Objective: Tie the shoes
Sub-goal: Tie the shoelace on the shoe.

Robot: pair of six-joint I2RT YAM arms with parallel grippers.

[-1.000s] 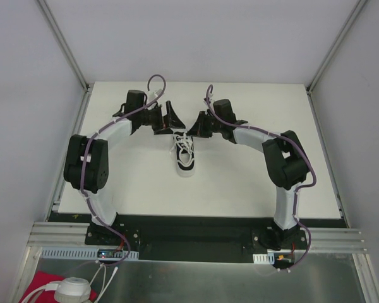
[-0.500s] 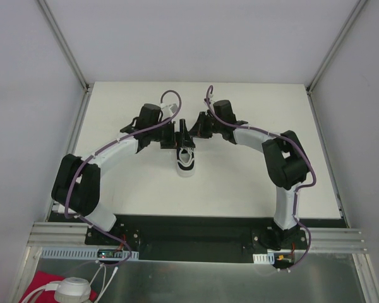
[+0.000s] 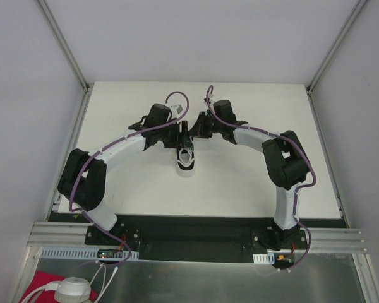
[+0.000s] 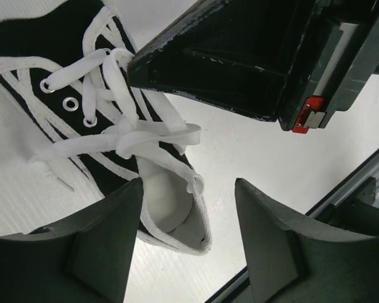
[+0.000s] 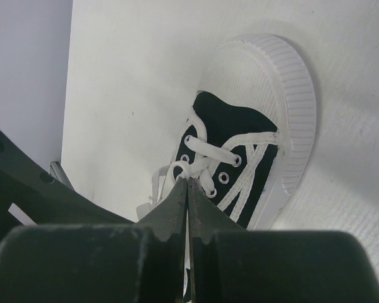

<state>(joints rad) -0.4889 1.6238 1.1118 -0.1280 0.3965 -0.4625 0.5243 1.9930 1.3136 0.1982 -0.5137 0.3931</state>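
Left arm (image 3: 123, 151): it bends in from the left side of the worktop (image 3: 240, 189) toward the middle, with a purple cable (image 3: 175, 96) looping above its wrist.

Left claw (image 3: 180, 136): it sits over the toe end of the sneaker. In the wrist view the left claw (image 4: 188, 189) stands partly open, with a clear gap between its two dark fingers (image 4: 107, 252). Nothing is gripped. The gap frames the shoe's white inner lining and one loose loop of lace. Whether the left finger touches the shoe's side cannot be told.

Sneaker (image 3: 186, 165): it lies on the worktop midway between the two arms, its white toe pointing to the far edge and its toe half hidden under the left claw. The sneaker (image 5: 237, 129) is black with a ribbed white toe rim and stands upright on its sole.

Laces (image 4: 145, 136): white and flat, they are threaded through metal eyelets, and the loose ends spill across the tongue and over the shoe's opening. The laces (image 5: 240, 158) cross on the black upper.

Right claw (image 3: 199, 126): it is just beside the left claw, over the laces of the shoe. The right claw (image 5: 188, 183) is closed tight, its tips pressed together on a lace strand by the top eyelets. The left wrist view shows the right claw (image 4: 131, 63) with its point at that strand.

Right arm (image 3: 284, 158): it arcs in from the right side of the worktop and carries its own purple cable.
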